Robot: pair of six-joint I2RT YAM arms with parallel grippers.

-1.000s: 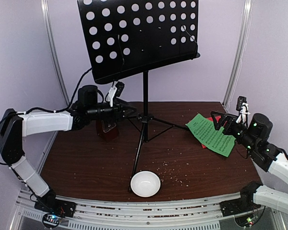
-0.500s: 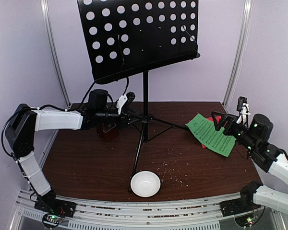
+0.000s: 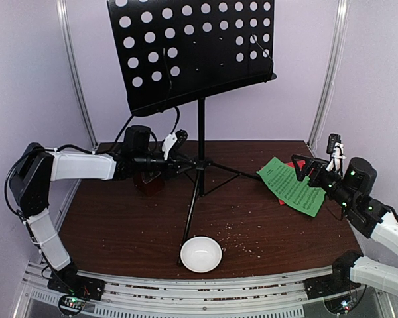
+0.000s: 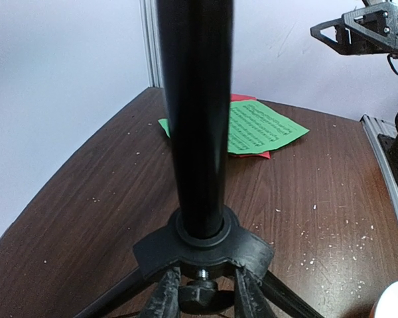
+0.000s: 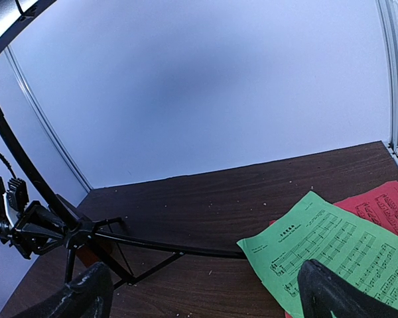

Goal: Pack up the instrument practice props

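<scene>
Nothing was packed: stand (image 3: 200, 126) stood, sheets (image 3: 293, 187) and metronome (image 3: 150, 183) lay out. Left gripper (image 3: 184, 160) sat at the stand, grip unclear; right gripper (image 3: 302, 168) gaped wide, empty.

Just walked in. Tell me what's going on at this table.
The left gripper is at the music stand's tripod hub, with its fingers around the knob; whether it grips yet is unclear. The right gripper hangs open beside the green sheet, which lies over the red sheet on the right side of the table. The metronome sits partly hidden under the left arm, and a white bowl stands at the front. Nothing looks packed yet.
</scene>
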